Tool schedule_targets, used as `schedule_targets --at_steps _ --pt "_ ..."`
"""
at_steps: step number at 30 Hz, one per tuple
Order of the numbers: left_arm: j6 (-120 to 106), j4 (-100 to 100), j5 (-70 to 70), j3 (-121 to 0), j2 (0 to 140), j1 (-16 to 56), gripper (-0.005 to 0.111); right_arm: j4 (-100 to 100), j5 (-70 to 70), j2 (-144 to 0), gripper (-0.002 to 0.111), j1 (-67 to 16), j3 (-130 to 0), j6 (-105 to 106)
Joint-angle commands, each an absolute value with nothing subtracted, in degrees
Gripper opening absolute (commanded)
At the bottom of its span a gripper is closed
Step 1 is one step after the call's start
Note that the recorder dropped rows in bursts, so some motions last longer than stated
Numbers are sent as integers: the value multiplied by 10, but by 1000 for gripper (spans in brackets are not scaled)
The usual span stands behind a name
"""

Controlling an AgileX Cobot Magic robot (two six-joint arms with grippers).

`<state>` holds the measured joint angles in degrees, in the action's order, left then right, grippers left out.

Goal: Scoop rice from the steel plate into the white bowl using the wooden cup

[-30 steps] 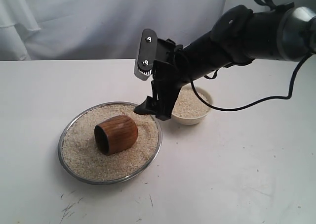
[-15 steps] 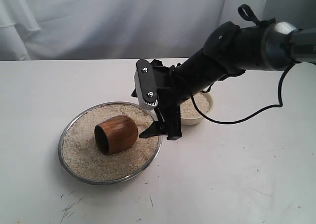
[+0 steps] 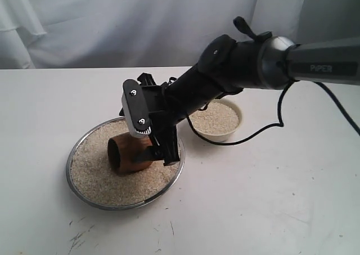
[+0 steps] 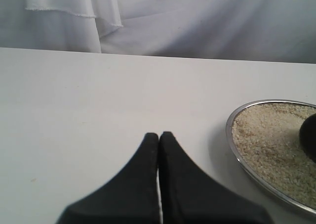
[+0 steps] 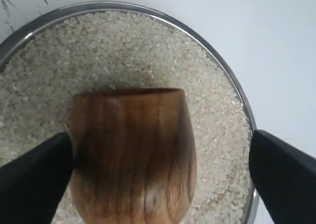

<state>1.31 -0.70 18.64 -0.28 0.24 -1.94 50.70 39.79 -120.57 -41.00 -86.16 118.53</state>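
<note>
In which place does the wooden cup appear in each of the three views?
Exterior: cup lies on its side on the rice in the plate, left of centre, partly behind the right gripper.
Left wrist: only a dark shape cut by the frame edge, on the rice; probably the cup.
Right wrist: cup mid-frame, between the open fingers.
Shared landmark: the plate's rim.
</note>
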Motion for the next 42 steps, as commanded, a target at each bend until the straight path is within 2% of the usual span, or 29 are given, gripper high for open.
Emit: schedule_targets --at_steps 1,8,27,42 --pt "13 -7 183 0 0 -18 0 467 434 -1232 87 -417 -903 1139" --pt "13 -7 183 0 0 -18 0 412 483 -1259 87 -417 -949 1058" --pt "13 -7 183 0 0 -18 0 412 420 -1269 87 -416 -948 798" --pt "13 -7 183 0 0 -18 0 431 436 -1262 87 -416 -949 765"
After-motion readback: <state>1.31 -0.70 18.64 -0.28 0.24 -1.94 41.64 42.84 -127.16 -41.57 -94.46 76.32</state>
